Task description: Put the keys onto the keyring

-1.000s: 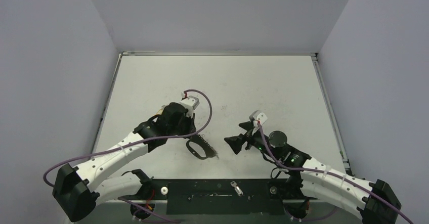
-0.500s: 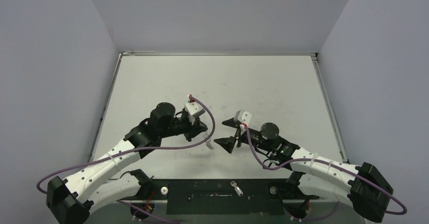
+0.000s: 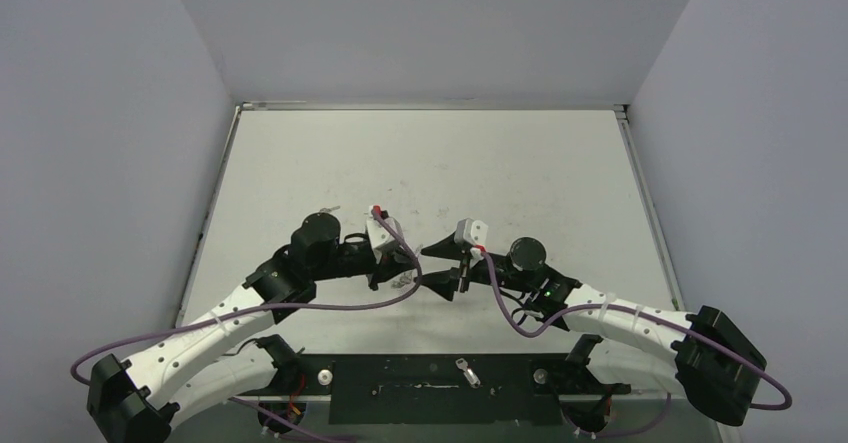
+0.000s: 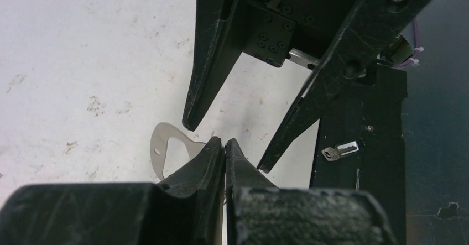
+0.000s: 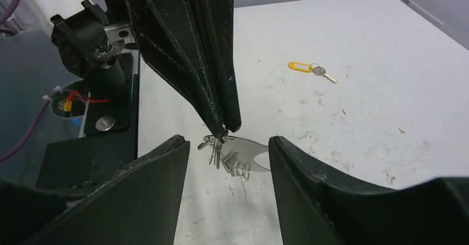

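The keyring [image 5: 251, 147], a flat silver loop with a short chain of small rings [image 5: 232, 162], hangs well above the table. My left gripper [image 5: 224, 126] is shut on its top ring; in the left wrist view the shut left gripper [image 4: 224, 142] hides all but the keyring's flat loop [image 4: 165, 145]. My right gripper [image 5: 227, 145] is open, with a finger on each side of the hanging keyring, touching nothing. In the top view the left gripper [image 3: 398, 271] and right gripper [image 3: 421, 267] meet tip to tip. A key on a yellow tag [image 5: 301, 66] lies far behind. A bare silver key [image 4: 340, 151] lies on the black base plate [image 4: 381, 162].
The black base plate [image 3: 400, 388] between the arm bases carries the bare silver key [image 3: 466, 370]. The white table [image 3: 520, 163] is scuffed, with raised edges at the back and sides. Purple cables loop off both wrists.
My left gripper lifted the keyring off the table and carried it toward the middle. My right gripper moved left to meet it, and its jaws have narrowed around the ring.
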Robot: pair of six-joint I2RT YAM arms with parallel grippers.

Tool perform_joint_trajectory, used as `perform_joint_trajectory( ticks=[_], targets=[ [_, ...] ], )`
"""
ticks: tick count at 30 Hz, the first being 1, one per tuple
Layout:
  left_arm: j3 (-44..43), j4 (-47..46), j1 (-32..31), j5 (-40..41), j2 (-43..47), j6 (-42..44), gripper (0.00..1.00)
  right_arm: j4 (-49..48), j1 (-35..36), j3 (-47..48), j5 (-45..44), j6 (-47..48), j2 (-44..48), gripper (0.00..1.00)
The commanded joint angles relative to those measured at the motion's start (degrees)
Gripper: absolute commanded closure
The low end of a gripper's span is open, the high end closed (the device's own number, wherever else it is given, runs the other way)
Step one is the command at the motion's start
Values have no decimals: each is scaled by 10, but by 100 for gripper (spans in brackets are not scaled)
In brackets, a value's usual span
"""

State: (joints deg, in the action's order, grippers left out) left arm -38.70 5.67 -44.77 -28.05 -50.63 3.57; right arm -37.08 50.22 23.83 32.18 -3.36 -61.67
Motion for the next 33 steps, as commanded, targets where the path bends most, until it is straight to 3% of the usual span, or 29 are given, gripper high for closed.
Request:
perform_joint_trajectory(
  ticks=[1,5,13,16,19,22,30,33],
  targets=[
    [15,-85,-6,-41,32,24,100,-26,-2,21,33,22,16,46],
    [32,-115,-5,-42,41,18,100,-22,-1,25,38,29,8,61],
    [33,-123,-6,-47,34,14,100,-42,-1,36,62,17,-13,66],
    [34,-123,-7,-47,34,15,100,-50,-1,35,67,14,-15,83],
    [36,-127,-7,-50,36,14,100,-49,-1,34,67,17,-17,87],
    [38,-129,-7,-50,37,13,100,-54,-1,28,61,22,-16,99],
    [49,-142,-8,-48,48,10,100,-49,-2,9,42,51,1,100],
    [56,-142,-7,-44,62,16,74,-40,-2,3,45,60,10,100]
  ],
)
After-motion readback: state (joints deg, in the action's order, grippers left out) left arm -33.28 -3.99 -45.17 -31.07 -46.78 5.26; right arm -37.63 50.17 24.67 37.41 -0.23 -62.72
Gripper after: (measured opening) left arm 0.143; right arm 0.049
